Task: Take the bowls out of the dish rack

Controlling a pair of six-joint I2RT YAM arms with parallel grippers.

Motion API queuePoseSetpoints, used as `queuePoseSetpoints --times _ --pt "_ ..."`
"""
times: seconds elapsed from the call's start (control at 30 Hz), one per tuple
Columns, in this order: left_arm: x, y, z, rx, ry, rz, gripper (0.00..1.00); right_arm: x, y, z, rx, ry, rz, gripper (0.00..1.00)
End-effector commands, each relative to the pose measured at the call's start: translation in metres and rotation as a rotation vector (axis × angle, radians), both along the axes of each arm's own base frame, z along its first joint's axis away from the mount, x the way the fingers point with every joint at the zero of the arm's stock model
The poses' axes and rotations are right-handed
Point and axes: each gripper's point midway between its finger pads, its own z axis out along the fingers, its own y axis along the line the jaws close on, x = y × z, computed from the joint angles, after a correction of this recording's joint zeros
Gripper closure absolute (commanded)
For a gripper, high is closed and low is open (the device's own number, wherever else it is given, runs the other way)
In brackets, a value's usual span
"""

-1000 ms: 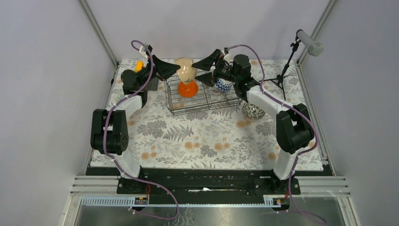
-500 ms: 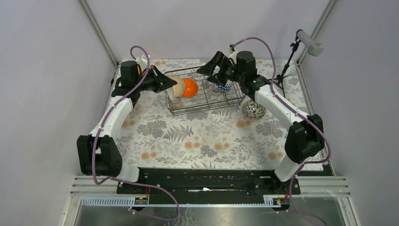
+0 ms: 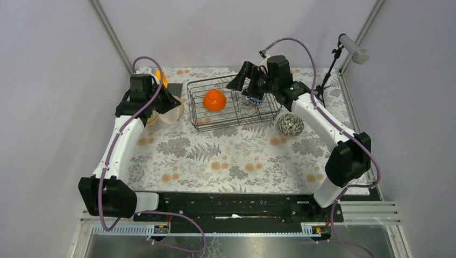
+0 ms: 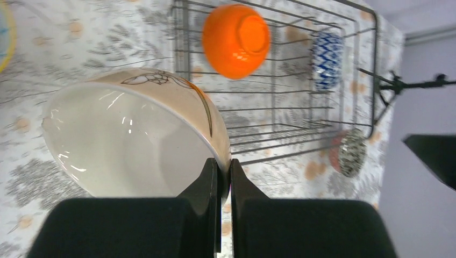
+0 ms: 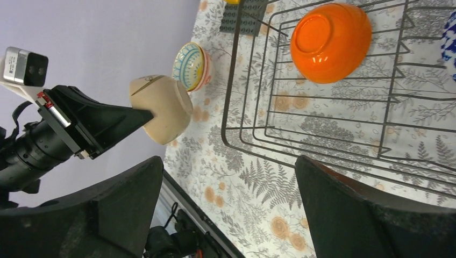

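The black wire dish rack (image 3: 269, 110) stands at the back middle, with the orange bowl (image 3: 214, 100) and the blue-white zigzag bowl (image 3: 256, 100) inside. My left gripper (image 3: 168, 105) is shut on the rim of the beige bowl (image 3: 174, 113), left of the rack and outside it. In the left wrist view the jaws (image 4: 225, 167) pinch the bowl's wall (image 4: 129, 134). My right gripper (image 3: 246, 87) is open and empty above the rack, beside the zigzag bowl. In the right wrist view the gripper (image 5: 228, 177) looks down on the orange bowl (image 5: 329, 43).
A pink patterned bowl (image 3: 290, 124) lies on the cloth right of the rack. Another patterned bowl (image 5: 191, 60) lies left of the rack, to the left of the beige one. An orange block (image 3: 160, 78) sits at the back left. A microphone stand (image 3: 327, 75) is at the back right.
My left gripper has carried the beige bowl from above the rack, leftward and down, to a spot outside its left side. The right gripper stayed open over the rack.
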Motion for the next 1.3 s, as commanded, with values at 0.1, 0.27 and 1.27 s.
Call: queuePoseSetpoints --times 0.1,0.27,1.27 --pt "0.002 0.041 -0.014 0.158 0.028 0.192 1.00 0.001 -0.009 0.010 -0.132 -0.064 -0.012 0.00" --pt "-0.006 0.052 -0.046 0.197 0.106 0.283 1.00 -0.002 -0.007 0.010 -0.139 -0.072 -0.002 0.00" --pt "-0.020 0.012 -0.157 0.145 0.431 0.312 0.69 0.017 -0.058 -0.031 -0.563 -0.142 -0.061 0.00"
